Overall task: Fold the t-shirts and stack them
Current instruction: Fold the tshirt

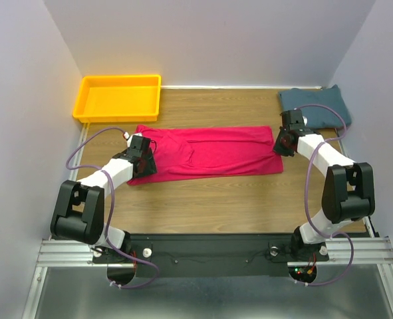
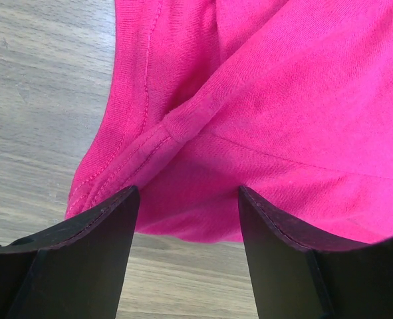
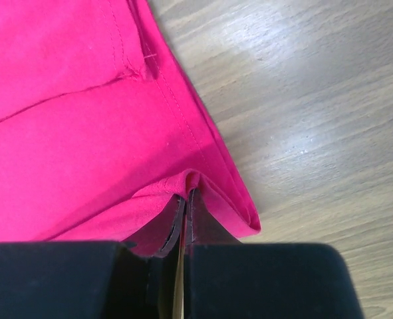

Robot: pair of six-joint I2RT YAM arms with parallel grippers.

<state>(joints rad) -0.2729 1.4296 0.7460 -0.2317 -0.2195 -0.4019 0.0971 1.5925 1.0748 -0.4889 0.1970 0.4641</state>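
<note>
Right fingers [image 3: 204, 227] pinched pink shirt [image 1: 216, 153] hem thinly; left fingers [image 2: 83, 246] stood wide, empty. Risk: pinch could slip, lone pull skewing fold.

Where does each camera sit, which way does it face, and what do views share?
Top external: above and behind the bases, looking down on the wooden table, pink shirt, teal shirt, yellow tray; both arms show whole.
Left wrist: on the left arm, facing down past the open left gripper, both fingers showing, at the shirt's edge.
Right wrist: on the right arm, facing down at the right gripper, fingers shut on the shirt's corner.
Shared: all three see the pink shirt and table.
</note>
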